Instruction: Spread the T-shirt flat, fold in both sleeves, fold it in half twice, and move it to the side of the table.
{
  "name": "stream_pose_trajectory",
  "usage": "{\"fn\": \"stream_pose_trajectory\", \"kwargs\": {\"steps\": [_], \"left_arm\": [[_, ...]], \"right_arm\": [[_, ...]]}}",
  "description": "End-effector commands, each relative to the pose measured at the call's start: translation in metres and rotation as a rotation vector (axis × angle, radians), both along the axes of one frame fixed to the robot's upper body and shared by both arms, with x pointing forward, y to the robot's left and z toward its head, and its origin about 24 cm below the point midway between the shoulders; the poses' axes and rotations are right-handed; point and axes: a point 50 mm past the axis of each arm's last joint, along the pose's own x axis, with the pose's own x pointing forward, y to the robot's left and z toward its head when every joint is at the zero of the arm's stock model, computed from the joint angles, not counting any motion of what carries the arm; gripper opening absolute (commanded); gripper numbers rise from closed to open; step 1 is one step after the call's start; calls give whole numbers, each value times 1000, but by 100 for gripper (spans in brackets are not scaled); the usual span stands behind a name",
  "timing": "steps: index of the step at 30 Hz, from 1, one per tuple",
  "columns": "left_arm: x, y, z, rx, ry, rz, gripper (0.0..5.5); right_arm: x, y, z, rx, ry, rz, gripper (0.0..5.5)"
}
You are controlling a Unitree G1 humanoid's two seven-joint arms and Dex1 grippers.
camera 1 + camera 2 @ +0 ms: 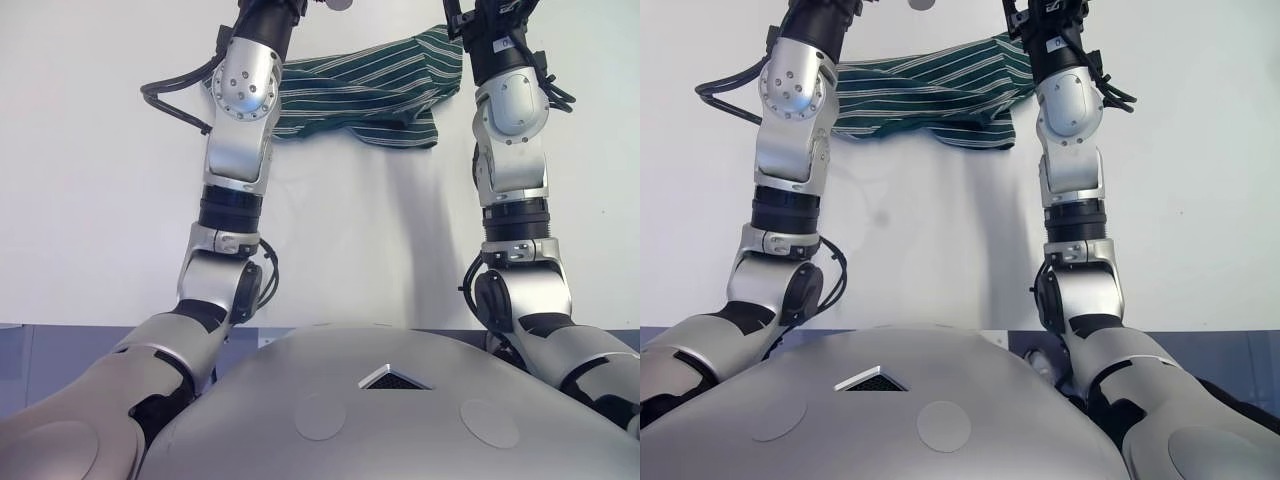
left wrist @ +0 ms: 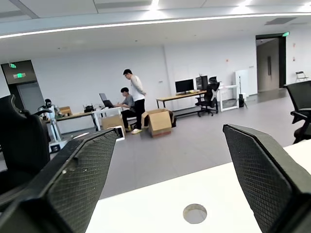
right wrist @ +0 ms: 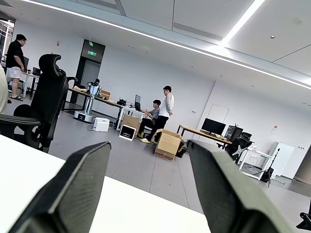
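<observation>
A dark green T-shirt (image 1: 350, 95) with thin white stripes lies bunched in a long crumpled band on the far part of the white table (image 1: 100, 200). Both arms stretch forward past it, the left forearm covering its left end and the right forearm its right end. In the left wrist view my left gripper (image 2: 165, 184) is open above the far table edge, with nothing between its black textured fingers (image 2: 73, 184). My right gripper (image 3: 146, 194) is open too and holds nothing. Both wrist cameras look past the table into the room.
A round cable hole (image 2: 195, 213) sits in the table near the far edge, just beyond the left gripper. Black office chairs (image 3: 43, 97) stand past the far edge. Bare tabletop (image 1: 940, 250) spreads between the shirt and the near edge.
</observation>
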Motion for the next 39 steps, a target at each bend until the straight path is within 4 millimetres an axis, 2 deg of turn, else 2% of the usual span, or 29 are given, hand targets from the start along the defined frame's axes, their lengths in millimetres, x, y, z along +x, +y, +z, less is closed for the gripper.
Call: {"fn": "stream_pose_trajectory", "kwargs": {"steps": [1,3,5,7,9,13,16,22,26,35,39], "left_arm": [[-44,10,-35,391,44,-224,400],[-75,12,-65,578,131,-386,400],[-96,20,-91,733,202,-453,400],[-100,25,-106,860,211,-430,400],[-92,28,-115,963,177,-354,400],[-76,41,-117,1076,105,-164,400],[-72,47,-118,1109,82,-107,400],[-68,49,-112,1097,15,-54,400],[-68,41,-105,1045,-40,-73,400],[-68,42,-104,981,-49,-57,400],[-67,43,-102,971,-56,-53,332]], "right_arm": [[-6,-7,1,-15,7,-10,295],[-12,-13,-4,-21,29,-31,295],[-16,-10,-7,-20,43,-24,295],[-18,-4,-5,-21,47,-3,295],[-17,-4,-5,-27,52,3,295],[-15,-5,-2,-40,55,14,295],[-14,-5,-2,-42,57,19,295],[-13,-6,-2,-37,55,4,295],[-13,-4,-2,-40,50,8,295],[-13,-4,-1,-42,48,3,295],[-13,-5,-1,-42,47,1,295]]}}
